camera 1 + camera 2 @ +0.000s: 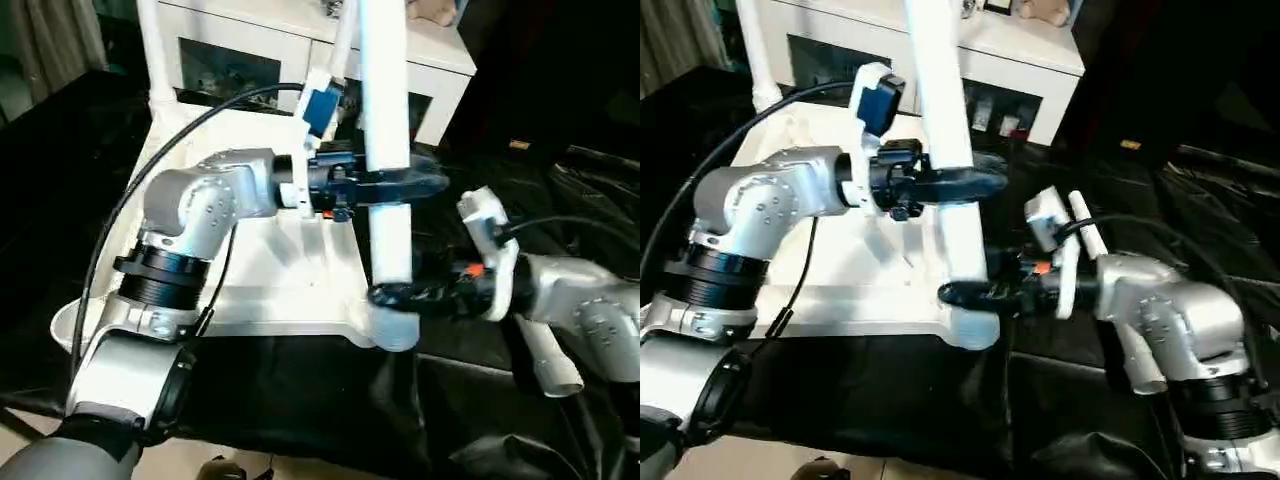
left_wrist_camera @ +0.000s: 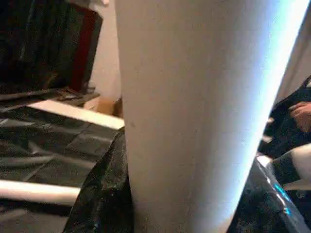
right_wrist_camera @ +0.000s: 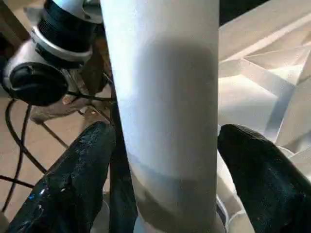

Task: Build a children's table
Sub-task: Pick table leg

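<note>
Two end effectors meet on one upright leg (image 1: 385, 150); the left end effector (image 1: 400, 183) is clamped around the leg about halfway up; the right end effector (image 1: 965, 292) sits lower, just above the corner socket (image 1: 392, 327), its fingers (image 3: 80, 170) spread apart on either side of the leg with a gap showing on each side. The leg's long axis runs straight up from that socket at the near right corner of the upturned tabletop (image 1: 280, 280), which lies ribbed side up on black sheeting; so any push to seat it probably has to go down along the leg, and the left arm alone holds it. Counted: one tabletop; four legs, two more standing at the far left and far right corners and one lying on the sheeting (image 2: 36, 191).
</note>
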Controlling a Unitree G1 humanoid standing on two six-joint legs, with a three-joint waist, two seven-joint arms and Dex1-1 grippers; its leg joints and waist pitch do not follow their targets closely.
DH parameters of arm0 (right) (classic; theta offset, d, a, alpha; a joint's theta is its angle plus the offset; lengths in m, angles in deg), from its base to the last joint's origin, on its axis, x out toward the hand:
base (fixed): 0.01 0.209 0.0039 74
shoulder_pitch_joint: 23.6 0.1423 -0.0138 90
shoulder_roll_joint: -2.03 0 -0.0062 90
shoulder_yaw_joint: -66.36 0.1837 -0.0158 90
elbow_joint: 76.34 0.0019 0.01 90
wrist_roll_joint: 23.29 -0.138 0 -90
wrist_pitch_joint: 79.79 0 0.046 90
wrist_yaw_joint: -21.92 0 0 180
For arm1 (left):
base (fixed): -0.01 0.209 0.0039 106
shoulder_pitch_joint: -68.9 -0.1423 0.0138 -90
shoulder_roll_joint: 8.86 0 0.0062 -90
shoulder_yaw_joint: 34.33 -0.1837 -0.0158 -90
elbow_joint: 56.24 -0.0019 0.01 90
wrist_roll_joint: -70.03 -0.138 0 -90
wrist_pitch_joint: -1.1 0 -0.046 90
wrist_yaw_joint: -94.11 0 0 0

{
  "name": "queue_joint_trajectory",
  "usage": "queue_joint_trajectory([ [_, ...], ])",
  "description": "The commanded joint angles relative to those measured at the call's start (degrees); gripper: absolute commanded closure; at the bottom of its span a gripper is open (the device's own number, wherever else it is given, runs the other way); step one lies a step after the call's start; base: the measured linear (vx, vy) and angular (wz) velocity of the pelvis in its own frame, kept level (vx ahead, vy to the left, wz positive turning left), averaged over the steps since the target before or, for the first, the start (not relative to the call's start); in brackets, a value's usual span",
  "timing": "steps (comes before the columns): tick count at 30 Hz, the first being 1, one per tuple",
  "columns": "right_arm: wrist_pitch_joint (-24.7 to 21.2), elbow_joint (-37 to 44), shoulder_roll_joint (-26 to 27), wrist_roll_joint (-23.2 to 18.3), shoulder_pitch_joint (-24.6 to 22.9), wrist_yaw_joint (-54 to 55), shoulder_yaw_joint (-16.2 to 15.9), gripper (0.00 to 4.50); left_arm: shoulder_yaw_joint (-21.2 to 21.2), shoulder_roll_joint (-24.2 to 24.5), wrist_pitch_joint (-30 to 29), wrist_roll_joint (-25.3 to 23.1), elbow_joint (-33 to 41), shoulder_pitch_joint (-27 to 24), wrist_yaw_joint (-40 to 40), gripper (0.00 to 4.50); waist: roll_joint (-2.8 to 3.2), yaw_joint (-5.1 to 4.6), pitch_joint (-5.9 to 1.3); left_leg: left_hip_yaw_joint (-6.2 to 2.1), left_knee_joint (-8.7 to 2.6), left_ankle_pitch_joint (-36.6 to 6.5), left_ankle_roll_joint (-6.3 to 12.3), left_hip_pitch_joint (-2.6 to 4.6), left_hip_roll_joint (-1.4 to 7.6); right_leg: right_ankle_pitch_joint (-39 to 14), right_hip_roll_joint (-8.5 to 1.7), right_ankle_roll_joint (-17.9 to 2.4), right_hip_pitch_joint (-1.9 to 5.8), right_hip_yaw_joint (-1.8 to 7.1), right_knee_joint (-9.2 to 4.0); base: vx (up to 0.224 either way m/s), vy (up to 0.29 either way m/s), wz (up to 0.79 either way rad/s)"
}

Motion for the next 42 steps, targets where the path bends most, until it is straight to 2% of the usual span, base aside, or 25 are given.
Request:
queue_joint_trajectory([
  [1, 1.52, 0.23, -0.81, 2.16, 0.2, 0.72, -0.99, 0.77, -1.37, -0.44, 1.1, -1.63, 0.48, 1.57, 0.74, 2.7, 0.17, 0.04, -4.1, -1.26, -3.59, -6.78, -2.46, 1.42, 2.72, -6.0, -4.57, -10.59, 2.44, 2.74, -3.85, 0.0, 0.0, 0.0],
  [3, 2.63, -0.16, -0.63, 3.68, 0.7, 1.5, -1.97, 0.77, -2.15, -0.19, 1.54, -2.77, 0.57, 1.71, 0.68, 2.7, 0.13, 0.08, -4.11, -1.25, -3.57, -6.54, -2.27, 1.44, 2.7, -5.7, -4.62, -10.61, 2.51, 2.76, -3.8, 0.0, 0.0, 0.0],
  [10, 3.52, 0.04, -0.6, 4.75, 1.21, 1.44, -2.85, 0.77, -3.02, 0.05, 2.07, -3.95, 0.43, 1.71, 0.49, 2.7, 0.18, 0.07, -4.11, -1.24, -3.56, -6.5, -1.87, 1.43, 2.72, -5.16, -4.6, -10.96, 2.51, 2.76, -3.71, 0.0, 0.0, 0.0],
  [19, 5.03, -0.59, -0.66, 6.28, 0.86, 1.28, -4.28, 0.77, -2.05, -0.77, 1.32, -3.23, -0.06, 1.98, 0.35, 2.7, 0.1, 0.05, -4.13, -1.18, -3.48, -6.21, -1.64, 1.39, 2.66, -4.19, -4.54, -11.45, 2.55, 2.76, -3.59, 0.0, 0.0, 0.0],
  [23, 5.68, -0.92, -0.69, 6.82, 0.76, 1.48, -4.85, 1.26, -2.33, -0.67, 1.41, -3.41, 0.21, 1.84, 0.12, 2.7, 0.13, 0.06, -4.16, -1.19, -3.47, -6.24, -1.47, 1.42, 2.68, -4.27, -4.57, -11.49, 2.57, 2.76, -3.58, 0.0, 0.0, 0.0],
  [24, 5.73, -0.99, -0.65, 6.96, 0.75, 1.35, -4.85, 1.26, -2.29, -0.73, 1.36, -3.41, 0.22, 1.84, 0.12, 2.7, 0.11, 0.07, -4.15, -1.2, -3.47, -6.15, -1.41, 1.43, 2.69, -4.05, -4.56, -11.55, 2.56, 2.77, -3.57, 0.0, 0.0, 0.0],
  [25, 5.78, -1.09, -0.56, 7.12, 0.76, 1.26, -4.87, 1.48, -2.25, -0.78, 1.3, -3.4, 0.24, 1.85, 0.12, 2.7, 0.11, 0.07, -4.14, -1.2, -3.46, -6.18, -1.37, 1.4, 2.67, -4.09, -4.56, -11.55, 2.59, 2.76, -3.57, 0.0, 0.0, 0.0],
  [29, 5.94, -1.38, -0.44, 7.43, 0.83, 1.11, -5.03, 1.65, -2.17, -0.83, 1.2, -3.4, 0.24, 1.89, 0.04, 2.7, 0.12, 0.1, -4.15, -1.19, -3.45, -6.14, -1.33, 1.41, 2.67, -4.06, -4.56, -11.59, 2.57, 2.77, -3.56, 0.0, 0.0, 0.0],
  [30, 6.29, -1.68, -0.43, 7.67, 0.92, 1.17, -5.3, 1.9, -2.25, -0.72, 1.16, -3.43, 0.31, 1.88, -0.21, 2.7, 0.14, 0.1, -4.13, -1.19, -3.47, -6.23, -1.4, 1.43, 2.66, -4.23, -4.55, -11.56, 2.53, 2.76, -3.61, 0.0, 0.0, 0.0],
  [34, 6.77, -1.98, -0.42, 7.91, 1.02, 1.25, -5.64, 2.1, -2.37, -0.58, 1.21, -3.49, 0.3, 1.83, -0.51, 2.7, 0.2, 0.1, -4.16, -1.21, -3.47, -6.35, -1.45, 1.47, 2.7, -4.09, -4.56, -11.65, 2.56, 2.76, -3.55, 0.0, 0.0, 0.0],
  [36, 6.85, -2.02, -0.38, 7.99, 1.03, 1.29, -5.69, 2.36, -2.41, -0.55, 1.22, -3.51, 0.32, 1.8, -0.57, 2.7, 0.19, 0.08, -4.19, -1.19, -3.44, -6.11, -1.29, 1.47, 2.68, -3.47, -4.52, -11.82, 2.57, 2.76, -3.48, 0.0, 0.0, 0.0],
  [42, 7.19, -2.09, -0.16, 8.46, 0.95, 1.08, -5.85, 2.59, -2.66, -0.41, 1.06, -3.49, 0.63, 1.74, -1.05, 2.7, 0.24, 0.09, -4.16, -1.2, -3.47, -6.53, -1.44, 1.47, 2.67, -3.96, -4.53, -11.78, 2.58, 2.76, -3.54, 0.0, 0.0, 0.0],
])
